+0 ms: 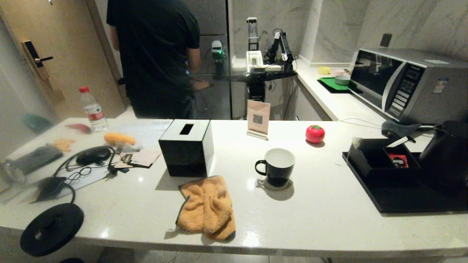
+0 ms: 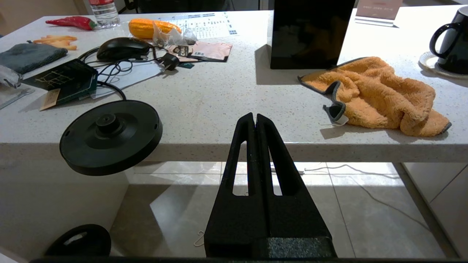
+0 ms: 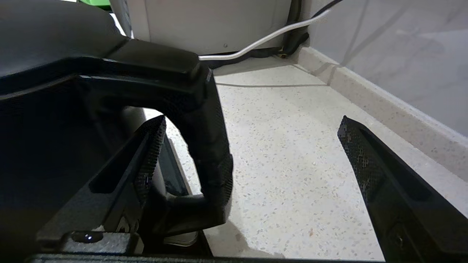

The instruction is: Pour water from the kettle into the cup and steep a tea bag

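The black kettle (image 1: 444,153) stands on a black tray at the counter's far right. In the right wrist view my right gripper (image 3: 252,142) is open around the kettle's loop handle (image 3: 210,146), one finger (image 3: 151,142) inside the loop, the other well clear. The black cup (image 1: 278,166) with a white inside sits on a coaster mid-counter; no water shows. A small beige tea bag (image 1: 357,140) hangs at the corner of a black box. My left gripper (image 2: 255,117) is shut and empty, just out past the counter's front edge.
A black tissue box (image 1: 187,146) and an orange cloth (image 1: 206,206) lie left of the cup. The kettle's base disc (image 1: 51,228) overhangs the front left edge. A red sachet (image 1: 397,160) lies in the box on the tray (image 1: 402,201). A microwave (image 1: 406,84) stands behind.
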`<state>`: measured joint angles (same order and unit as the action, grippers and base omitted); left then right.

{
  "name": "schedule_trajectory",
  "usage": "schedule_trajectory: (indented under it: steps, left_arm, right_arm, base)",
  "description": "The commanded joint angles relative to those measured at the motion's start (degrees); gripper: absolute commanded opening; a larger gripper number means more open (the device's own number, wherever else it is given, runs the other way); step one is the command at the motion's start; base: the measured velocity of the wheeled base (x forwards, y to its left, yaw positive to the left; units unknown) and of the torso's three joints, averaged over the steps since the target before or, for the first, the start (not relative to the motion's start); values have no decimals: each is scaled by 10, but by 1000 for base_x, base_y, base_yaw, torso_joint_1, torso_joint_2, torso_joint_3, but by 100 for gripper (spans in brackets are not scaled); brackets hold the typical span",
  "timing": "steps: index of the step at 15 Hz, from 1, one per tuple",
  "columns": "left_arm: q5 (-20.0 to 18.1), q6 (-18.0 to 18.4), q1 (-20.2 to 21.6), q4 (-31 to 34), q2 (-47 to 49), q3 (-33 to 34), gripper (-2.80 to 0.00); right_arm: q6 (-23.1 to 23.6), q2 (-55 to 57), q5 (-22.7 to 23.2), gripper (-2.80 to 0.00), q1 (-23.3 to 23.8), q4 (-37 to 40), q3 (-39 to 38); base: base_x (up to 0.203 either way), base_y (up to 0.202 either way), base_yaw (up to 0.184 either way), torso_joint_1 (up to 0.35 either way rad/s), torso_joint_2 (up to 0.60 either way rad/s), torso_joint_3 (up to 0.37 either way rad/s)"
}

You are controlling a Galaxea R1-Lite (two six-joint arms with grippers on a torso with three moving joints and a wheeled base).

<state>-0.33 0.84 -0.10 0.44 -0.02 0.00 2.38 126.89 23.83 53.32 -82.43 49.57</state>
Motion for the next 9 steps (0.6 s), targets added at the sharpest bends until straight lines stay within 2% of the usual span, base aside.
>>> schedule_trajectory:
  steps: [1,9]
  left_arm:
    - [0,0,0,0,0,0,-280]
    - [0,-1,0,0,0,0,-280]
  right_arm:
    - [1,4,2,0,2,-4,2]
    - [-8,30,0,0,4,-11,32]
  base:
    - [0,0,0,0,0,0]
    - [0,0,0,0,0,0]
